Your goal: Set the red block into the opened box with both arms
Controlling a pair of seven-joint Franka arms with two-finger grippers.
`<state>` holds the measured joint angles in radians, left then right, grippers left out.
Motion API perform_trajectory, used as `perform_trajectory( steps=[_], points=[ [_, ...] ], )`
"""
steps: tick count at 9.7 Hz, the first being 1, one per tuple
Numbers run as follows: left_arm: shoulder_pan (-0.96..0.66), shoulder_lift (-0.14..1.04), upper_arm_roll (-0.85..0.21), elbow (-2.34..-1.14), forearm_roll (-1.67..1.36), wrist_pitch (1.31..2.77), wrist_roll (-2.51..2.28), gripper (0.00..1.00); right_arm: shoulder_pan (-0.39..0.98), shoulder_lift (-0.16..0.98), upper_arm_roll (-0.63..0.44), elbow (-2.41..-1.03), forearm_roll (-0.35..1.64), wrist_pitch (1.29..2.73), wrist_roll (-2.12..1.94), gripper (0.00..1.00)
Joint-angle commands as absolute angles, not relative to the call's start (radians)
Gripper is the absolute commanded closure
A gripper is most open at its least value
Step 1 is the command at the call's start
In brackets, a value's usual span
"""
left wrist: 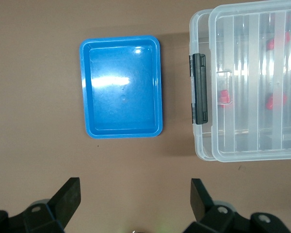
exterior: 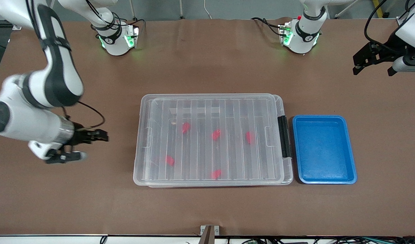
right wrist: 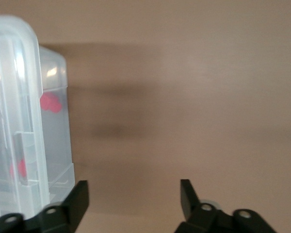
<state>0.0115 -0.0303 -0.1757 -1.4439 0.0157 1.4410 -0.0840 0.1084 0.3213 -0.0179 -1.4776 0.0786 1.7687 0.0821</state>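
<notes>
I see the box mid-frame, long axis running across, lid on, five red blocks showing through the ribs. The blue tray right of it sits empty. My right gripper, jaws wide and empty, hangs at frame left, just off the box's unlatched end and nearer it. Left gripper, also wide, waits upper right.

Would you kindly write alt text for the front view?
A clear box with its ribbed lid on holds five red blocks, with an empty blue tray beside its latch end. The open right gripper hangs beside the box's other end; the open left gripper waits by its base.
</notes>
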Motion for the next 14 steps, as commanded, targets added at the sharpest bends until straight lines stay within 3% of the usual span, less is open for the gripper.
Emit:
perform_trajectory(
  steps=[1, 5, 7, 10, 14],
  points=[
    [0.014, -0.029, -0.17, -1.479, 0.006, 1.448, -0.08, 0.0, 0.094, 0.169, -0.078, -1.508, 0.031, 1.715, 0.131, 0.0],
    [0.012, -0.023, -0.172, -1.474, -0.005, 1.448, -0.069, 0.0, 0.094, 0.04, -0.224, -1.428, 0.028, 1.435, -0.098, 0.0],
    [0.014, -0.015, -0.172, -1.473, -0.018, 1.448, -0.068, 0.0, 0.075, 0.041, -0.233, -1.428, 0.018, 1.439, -0.094, 0.0],
    [0.015, -0.008, -0.17, -1.465, -0.012, 1.448, -0.069, 0.0, -0.032, 0.041, -0.132, -1.431, 0.02, 1.442, -0.095, 0.0],
    [0.012, -0.005, -0.17, -1.46, -0.002, 1.448, -0.074, 0.0, -0.02, 0.04, -0.135, -1.433, 0.017, 1.447, -0.095, 0.0]
  ],
)
